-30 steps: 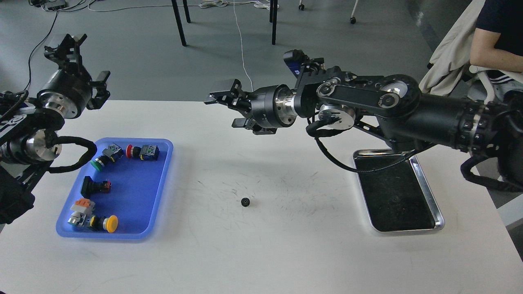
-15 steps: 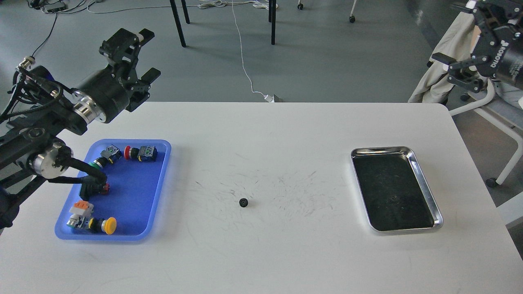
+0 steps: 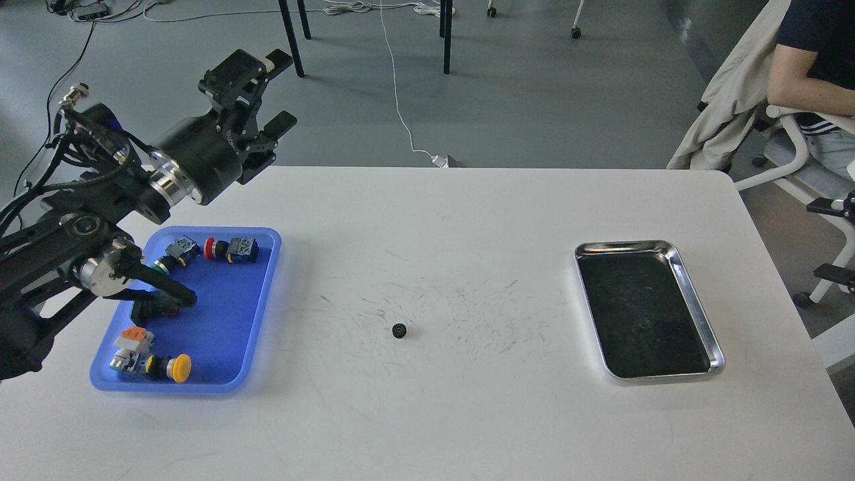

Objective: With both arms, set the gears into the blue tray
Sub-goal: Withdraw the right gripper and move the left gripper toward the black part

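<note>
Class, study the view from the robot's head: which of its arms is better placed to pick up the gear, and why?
Probably the left. The left gripper is open and raised above the table's far-left edge, near the blue tray. The gear lies alone mid-table. The right arm barely shows at the frame's right edge.

1 gear (image 3: 399, 330), 5 push-button switches (image 3: 232, 249), 1 blue tray (image 3: 247, 314), 1 steel tray (image 3: 695, 300)

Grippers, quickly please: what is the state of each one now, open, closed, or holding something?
Left gripper: open, holding nothing, raised beyond the blue tray.
Right gripper: open, holding nothing, at the view's right edge.
</note>
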{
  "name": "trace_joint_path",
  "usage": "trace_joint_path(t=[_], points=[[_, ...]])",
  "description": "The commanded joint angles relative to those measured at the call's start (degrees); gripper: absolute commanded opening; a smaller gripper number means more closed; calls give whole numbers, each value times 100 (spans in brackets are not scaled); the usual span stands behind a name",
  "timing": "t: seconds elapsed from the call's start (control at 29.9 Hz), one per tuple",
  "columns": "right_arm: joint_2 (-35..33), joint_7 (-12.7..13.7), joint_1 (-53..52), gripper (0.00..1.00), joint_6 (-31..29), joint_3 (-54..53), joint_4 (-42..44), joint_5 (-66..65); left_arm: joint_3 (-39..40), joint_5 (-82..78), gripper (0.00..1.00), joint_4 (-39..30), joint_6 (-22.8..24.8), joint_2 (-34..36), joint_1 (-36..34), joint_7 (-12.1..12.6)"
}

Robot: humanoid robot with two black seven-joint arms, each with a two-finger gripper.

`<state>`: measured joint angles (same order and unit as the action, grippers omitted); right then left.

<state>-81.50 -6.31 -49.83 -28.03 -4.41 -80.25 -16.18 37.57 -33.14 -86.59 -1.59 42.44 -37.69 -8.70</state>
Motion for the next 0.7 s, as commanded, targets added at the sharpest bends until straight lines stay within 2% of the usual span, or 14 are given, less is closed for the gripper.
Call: trace_joint_path(t=[0.0,0.2,0.53,0.67], points=[[204,33,8,96,3,72,-87,-351,-117,-270,98,2,9,1,51,0],[626,7,8,96,3,2,-78,-299,-759,-1895,98,11,-17,-95,305,-62],[1321,-37,8,96,3,-305,10,334,-865,-5094,98,81,-43,-183,1456,-71],[1435,-54,8,96,3,-393,10,519,-1023,-6622,98,107,-446,-437,1808,-97]])
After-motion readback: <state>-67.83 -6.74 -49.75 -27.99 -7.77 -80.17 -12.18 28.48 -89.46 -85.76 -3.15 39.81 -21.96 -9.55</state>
